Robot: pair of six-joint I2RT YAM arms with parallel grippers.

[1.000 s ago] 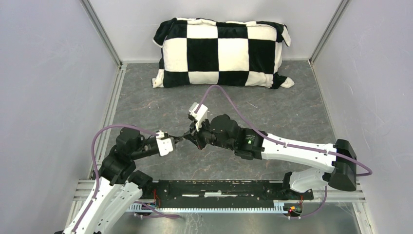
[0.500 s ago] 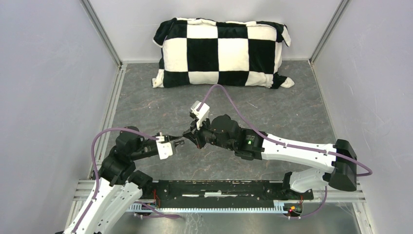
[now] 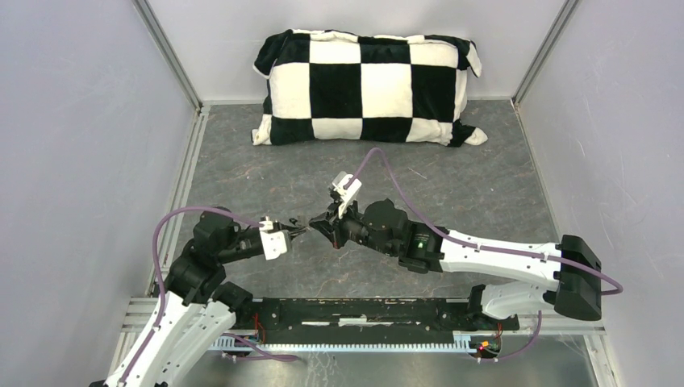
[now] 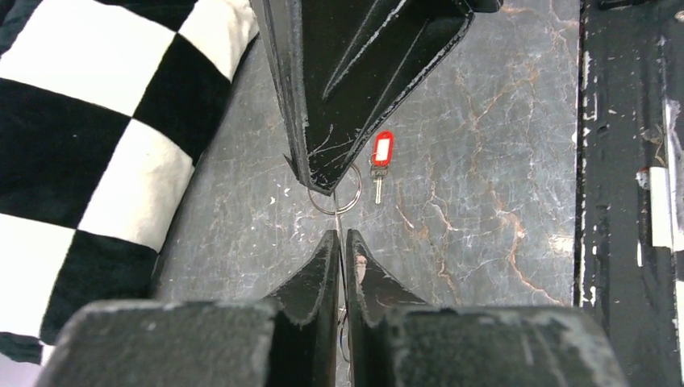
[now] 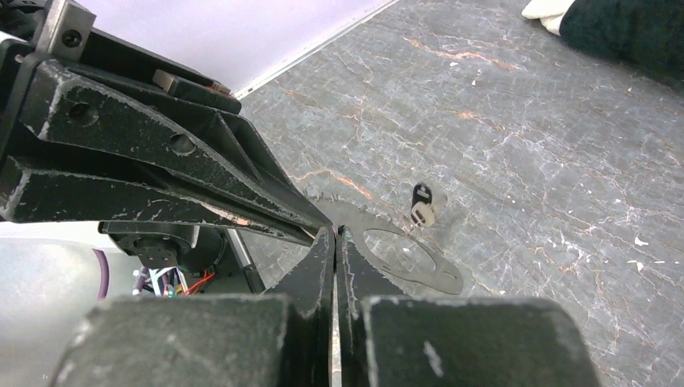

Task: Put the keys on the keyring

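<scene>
Above, the left gripper (image 3: 297,232) and right gripper (image 3: 318,223) meet tip to tip at centre. Left wrist: jaws a slit apart around the keyring (image 4: 338,211), grip unclear; red key (image 4: 381,153) right of centre. Right wrist: jaws pinched on the wire, black key (image 5: 420,203) mid-frame; best hold it firm while the left resettles.

The right arm (image 3: 484,252) sits further right than before; the right gripper (image 3: 317,224) and purple cable (image 3: 385,161) shift with it.

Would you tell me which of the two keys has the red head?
The red key, in the left wrist view; the black key, in the right wrist view, has a white face instead.
</scene>
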